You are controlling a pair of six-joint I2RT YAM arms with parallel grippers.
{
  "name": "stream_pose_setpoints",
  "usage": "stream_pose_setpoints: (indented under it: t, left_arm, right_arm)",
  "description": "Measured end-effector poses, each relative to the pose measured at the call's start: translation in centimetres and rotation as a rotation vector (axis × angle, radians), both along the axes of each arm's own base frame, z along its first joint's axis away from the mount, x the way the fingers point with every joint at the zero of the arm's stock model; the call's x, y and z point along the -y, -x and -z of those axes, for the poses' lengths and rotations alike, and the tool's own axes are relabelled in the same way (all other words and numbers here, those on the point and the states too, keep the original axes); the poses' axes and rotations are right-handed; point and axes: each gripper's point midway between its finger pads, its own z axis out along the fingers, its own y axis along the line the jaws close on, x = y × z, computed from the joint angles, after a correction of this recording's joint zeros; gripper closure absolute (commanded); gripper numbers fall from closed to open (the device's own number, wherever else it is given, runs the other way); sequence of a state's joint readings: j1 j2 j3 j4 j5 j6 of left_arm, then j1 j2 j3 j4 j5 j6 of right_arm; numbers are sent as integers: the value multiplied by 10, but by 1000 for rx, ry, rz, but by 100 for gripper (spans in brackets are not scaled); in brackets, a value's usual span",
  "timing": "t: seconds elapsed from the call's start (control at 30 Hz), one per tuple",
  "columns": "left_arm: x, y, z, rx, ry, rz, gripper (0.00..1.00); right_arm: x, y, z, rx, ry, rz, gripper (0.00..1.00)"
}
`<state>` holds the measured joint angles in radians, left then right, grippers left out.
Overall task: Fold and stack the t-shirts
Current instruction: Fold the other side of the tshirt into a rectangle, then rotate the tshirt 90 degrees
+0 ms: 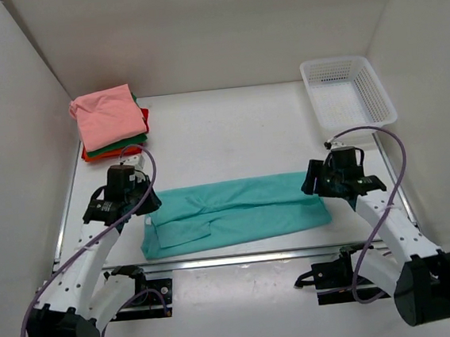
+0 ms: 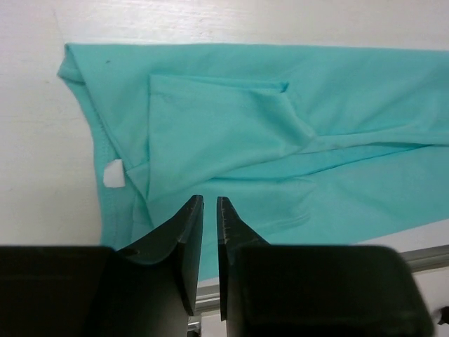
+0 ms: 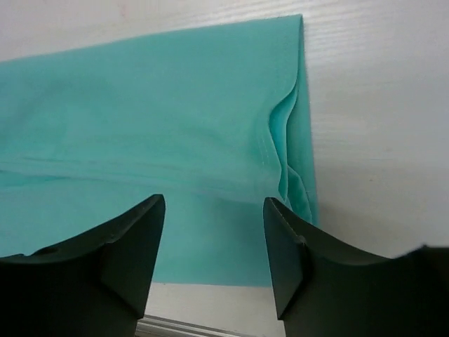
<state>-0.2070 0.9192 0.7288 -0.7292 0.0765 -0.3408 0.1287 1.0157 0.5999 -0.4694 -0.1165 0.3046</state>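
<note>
A teal t-shirt (image 1: 237, 213) lies flat near the table's front edge, folded lengthwise into a long strip. My left gripper (image 1: 149, 204) hovers over its left end. In the left wrist view the left gripper (image 2: 210, 200) has its jaws nearly touching and holds nothing; the teal shirt (image 2: 280, 140) lies below, with a white label (image 2: 114, 173). My right gripper (image 1: 311, 181) is over the shirt's right end. In the right wrist view the right gripper (image 3: 214, 200) is open and empty above the shirt's hem (image 3: 280, 140). Folded salmon-pink (image 1: 108, 116), green (image 1: 131, 142) and red-orange (image 1: 90, 156) shirts are stacked at the back left.
A white mesh basket (image 1: 377, 90) stands at the back right, with nothing showing in it. A metal rail (image 1: 234, 258) runs along the table's front edge just below the teal shirt. White walls enclose the left, right and back.
</note>
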Motion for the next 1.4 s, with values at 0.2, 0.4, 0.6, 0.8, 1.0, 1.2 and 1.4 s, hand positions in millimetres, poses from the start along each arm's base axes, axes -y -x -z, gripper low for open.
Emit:
stream_pose_setpoints:
  t: [0.2, 0.4, 0.6, 0.8, 1.0, 1.2, 1.4]
  left_arm:
    - [25, -5, 8, -34, 28, 56, 82]
    - [38, 8, 69, -233, -24, 82, 82]
    - [47, 1, 110, -422, -100, 90, 86]
    - [103, -110, 109, -429, -141, 162, 84]
    - [180, -265, 103, -266, -110, 219, 90]
    - [179, -318, 102, -155, -13, 187, 88]
    - [156, -354, 101, -74, 31, 124, 91]
  right_arm:
    - [6, -12, -15, 29, -11, 12, 56]
    - [-27, -49, 5, -60, 9, -140, 59]
    - [-32, -54, 50, -198, 40, -159, 44]
    - [-31, -46, 55, -243, 77, -109, 50]
    - [-73, -17, 56, -251, 30, -124, 48]
    - [-174, 26, 50, -223, -117, -251, 55]
    - [-240, 55, 45, -158, -226, -301, 52]
